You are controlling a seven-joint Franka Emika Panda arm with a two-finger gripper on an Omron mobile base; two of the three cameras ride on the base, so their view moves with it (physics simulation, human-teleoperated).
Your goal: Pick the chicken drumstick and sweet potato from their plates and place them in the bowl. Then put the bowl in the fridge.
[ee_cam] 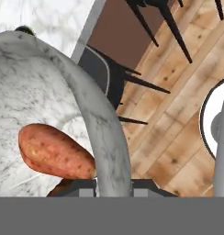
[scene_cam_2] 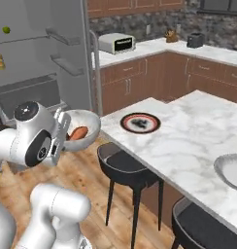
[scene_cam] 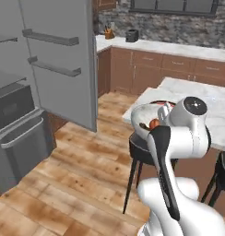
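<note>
One bowl [ee_cam: 102, 124], sweet potato [ee_cam: 54, 151] inside

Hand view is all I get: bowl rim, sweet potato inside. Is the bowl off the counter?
Observer: Yes. The bowl hangs in the air past the edge of the island counter, above the wood floor.
Operator: Fridge open?
Observer: Yes. The fridge door stands wide open, and the drawers show.
Operator: Anything left on the plates?
Observer: No. The red-rimmed plate and the grey plate on the island carry no food.
</note>
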